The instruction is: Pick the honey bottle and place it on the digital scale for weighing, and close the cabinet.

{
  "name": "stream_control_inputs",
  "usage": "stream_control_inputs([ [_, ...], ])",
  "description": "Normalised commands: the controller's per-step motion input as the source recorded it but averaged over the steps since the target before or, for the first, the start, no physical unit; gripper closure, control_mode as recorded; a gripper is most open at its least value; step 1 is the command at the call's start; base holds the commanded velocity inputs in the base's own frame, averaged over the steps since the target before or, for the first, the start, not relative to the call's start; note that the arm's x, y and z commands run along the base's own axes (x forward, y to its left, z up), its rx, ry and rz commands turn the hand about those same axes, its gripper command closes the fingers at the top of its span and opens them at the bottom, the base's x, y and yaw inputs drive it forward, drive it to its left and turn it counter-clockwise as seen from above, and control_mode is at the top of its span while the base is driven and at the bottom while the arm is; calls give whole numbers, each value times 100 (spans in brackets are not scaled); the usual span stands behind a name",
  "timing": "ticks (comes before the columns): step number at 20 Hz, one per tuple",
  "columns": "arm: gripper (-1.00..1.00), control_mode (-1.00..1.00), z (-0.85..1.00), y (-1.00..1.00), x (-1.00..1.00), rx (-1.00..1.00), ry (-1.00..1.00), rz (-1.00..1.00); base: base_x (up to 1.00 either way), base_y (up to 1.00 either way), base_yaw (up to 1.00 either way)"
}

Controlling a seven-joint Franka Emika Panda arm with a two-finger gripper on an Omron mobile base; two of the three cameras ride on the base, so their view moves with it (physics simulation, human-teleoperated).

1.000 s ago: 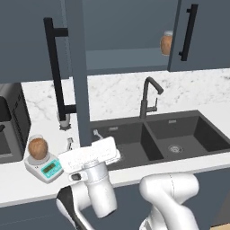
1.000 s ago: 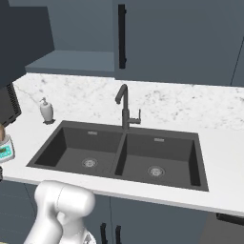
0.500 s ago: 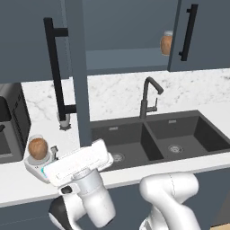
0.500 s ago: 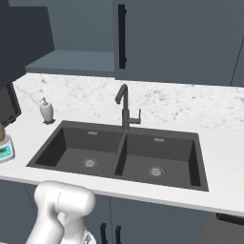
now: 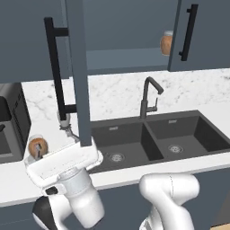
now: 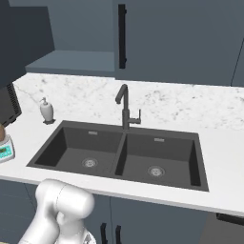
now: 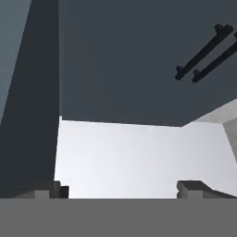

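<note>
Your honey bottle (image 5: 37, 147) apparently sits on the digital scale (image 6: 5, 150), left of the sink (image 5: 152, 139). Cabinet (image 5: 80, 72) door open. Gripper (image 7: 121, 187) jaws apart, holding nothing.

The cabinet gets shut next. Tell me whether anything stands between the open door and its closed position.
Nothing visible does. The open door stands edge-on to the left base camera, and the shelf beside it looks bare along its front. The one jar sits inside, partly behind the closed door, so it looks clear of the swing.
</note>
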Motion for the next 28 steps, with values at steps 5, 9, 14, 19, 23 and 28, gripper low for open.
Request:
stream_control_inputs([
  [5, -100, -100, 56, -14, -51, 57, -1, -14, 0, 0, 0],
  [9, -100, -100, 60, -35, -45, 58, 0, -10, 0, 0, 0],
  [14, -100, -100, 64, -43, -25, 52, 6, -11, 0, 0, 0],
  [19, -100, -100, 55, -16, 0, 37, 13, -18, 0, 0, 0],
  [23, -100, -100, 60, 0, 0, 27, 13, -21, 0, 0, 0],
  [28, -100, -100, 57, 0, 4, 20, 16, -22, 0, 0, 0],
])
